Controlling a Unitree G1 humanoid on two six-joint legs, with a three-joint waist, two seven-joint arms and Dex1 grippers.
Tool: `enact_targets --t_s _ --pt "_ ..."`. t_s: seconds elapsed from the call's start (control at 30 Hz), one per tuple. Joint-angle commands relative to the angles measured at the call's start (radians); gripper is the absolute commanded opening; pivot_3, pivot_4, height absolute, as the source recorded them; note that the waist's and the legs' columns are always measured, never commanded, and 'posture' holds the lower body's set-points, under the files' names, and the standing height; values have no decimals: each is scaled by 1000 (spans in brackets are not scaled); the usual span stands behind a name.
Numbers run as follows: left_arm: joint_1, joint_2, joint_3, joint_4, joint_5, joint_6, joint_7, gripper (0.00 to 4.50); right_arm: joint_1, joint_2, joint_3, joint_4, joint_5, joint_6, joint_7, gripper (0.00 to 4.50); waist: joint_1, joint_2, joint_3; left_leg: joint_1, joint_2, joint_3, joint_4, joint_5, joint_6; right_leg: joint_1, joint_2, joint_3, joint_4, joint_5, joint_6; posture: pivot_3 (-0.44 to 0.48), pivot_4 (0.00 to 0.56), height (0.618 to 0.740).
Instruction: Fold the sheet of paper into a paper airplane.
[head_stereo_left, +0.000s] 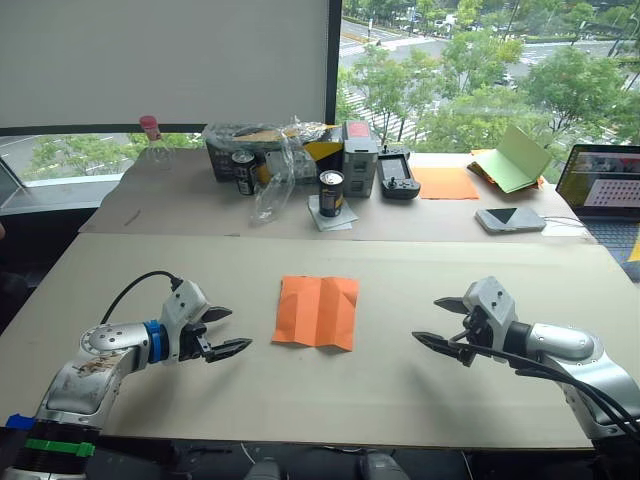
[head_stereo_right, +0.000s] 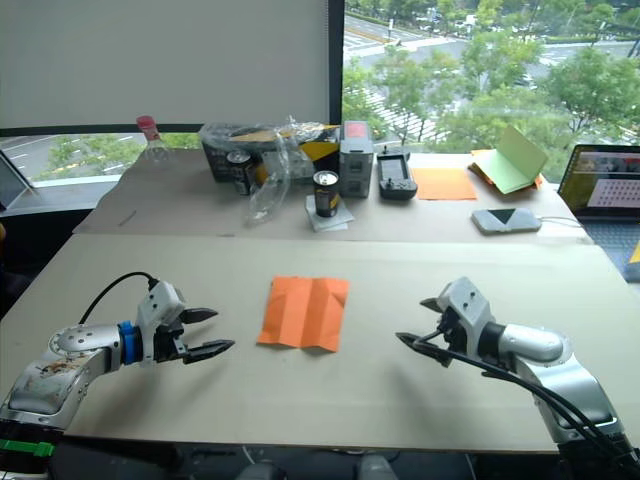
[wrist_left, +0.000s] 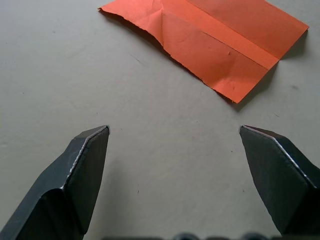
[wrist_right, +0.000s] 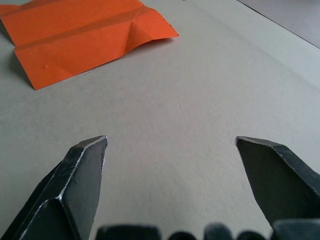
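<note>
The sheet of paper (head_stereo_left: 317, 311) is bright orange, creased and roughly square, lying flat in the middle of the near table; it also shows as the sheet of paper (wrist_left: 210, 40) and the sheet of paper (wrist_right: 80, 40) in the wrist views. My left gripper (head_stereo_left: 226, 331) stands open to the paper's left, a short gap away, holding nothing. On the paper's right my right gripper (head_stereo_left: 440, 322) is open too, pointing at the sheet from a little farther off. No paper airplane shape is in view.
The far table carries a plastic-wrapped box (head_stereo_left: 265, 150), two dark cans (head_stereo_left: 331, 192), a grey device (head_stereo_left: 360, 158), a paler orange sheet (head_stereo_left: 445, 182), a green booklet (head_stereo_left: 515, 160), a phone (head_stereo_left: 508, 219) and a laptop (head_stereo_left: 602, 180). A glass flask (head_stereo_left: 152, 142) stands at far left.
</note>
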Motion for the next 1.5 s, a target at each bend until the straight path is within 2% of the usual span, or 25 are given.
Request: enact_targets --t_s 0.03,0.1,0.23,0.33,0.43,0.5,0.67,0.7,0.87,1.03,1.13,1.23,1.47,1.5 --pt "-54 6 45 15 -69 7 -52 4391 -5 -13 -47 -42 50 37 27 4500 1 0 0 0 0 0 0 0 0 0 0 0 0 0 0 0 150 732" --pt "-118 -1 51 32 -119 4 -108 4391 -2 -37 -59 -112 122 132 62 4500 5 0 0 0 0 0 0 0 0 0 0 0 0 0 0 0 150 732" --pt "-202 11 -20 81 -90 -64 -217 4391 12 -71 -54 -247 187 256 61 4500 6 0 0 0 0 0 0 0 0 0 0 0 0 0 0 0 150 732" --pt "-288 -13 -67 128 -74 -92 -262 3642 28 -75 -54 -333 224 325 37 4500 4 -1 0 0 0 0 0 0 0 1 0 0 0 0 0 0 150 732" --pt "-353 -40 -129 170 -40 -132 -305 2572 35 -65 -45 -394 237 366 -1 4500 3 -1 0 0 0 0 0 0 0 1 0 0 0 0 0 0 150 732" --pt "-392 -69 -164 211 -19 -152 -323 2013 32 -52 -30 -420 228 376 -28 4500 3 -1 0 0 0 0 0 0 0 1 0 0 0 0 0 0 150 732" --pt "-450 -123 -229 342 63 -233 -339 225 -6 -19 15 -420 177 372 -92 4500 -1 -1 0 0 -1 0 0 0 0 0 0 0 0 0 0 0 150 732" --pt "-457 -136 -241 371 82 -253 -333 59 -21 -8 31 -408 159 368 -110 4500 -2 -1 0 0 -1 0 0 0 0 0 0 0 0 0 0 0 150 732" --pt "-474 -183 -261 452 132 -272 -299 59 -71 8 95 -356 73 339 -139 4500 0 -1 0 0 -1 0 0 0 0 0 0 0 0 0 0 0 150 732" --pt "-442 -220 -274 541 194 -317 -242 59 -178 63 156 -184 -30 284 -163 4500 -1 -1 0 -1 -1 0 1 0 0 0 0 0 1 0 0 0 150 732" --pt "-409 -237 -278 548 217 -340 -217 0 -201 100 162 -135 -22 279 -142 3741 2 -1 0 -1 -1 -1 1 0 0 0 0 0 1 0 0 0 150 732" --pt "-362 -232 -281 554 237 -354 -192 0 -236 134 164 -73 -58 237 -150 2632 2 -1 -1 0 -1 -1 1 0 0 0 0 0 1 0 0 0 150 732" --pt "-307 -243 -269 518 237 -320 -146 0 -378 173 293 181 -227 38 -94 172 -4 -1 -4 7 0 0 1 0 0 5 1 1 2 0 0 0 150 732" --pt "-305 -244 -267 514 235 -317 -140 0 -402 189 316 231 -249 9 -78 58 -5 -1 -5 8 0 0 0 0 0 6 1 1 2 0 0 0 150 732"
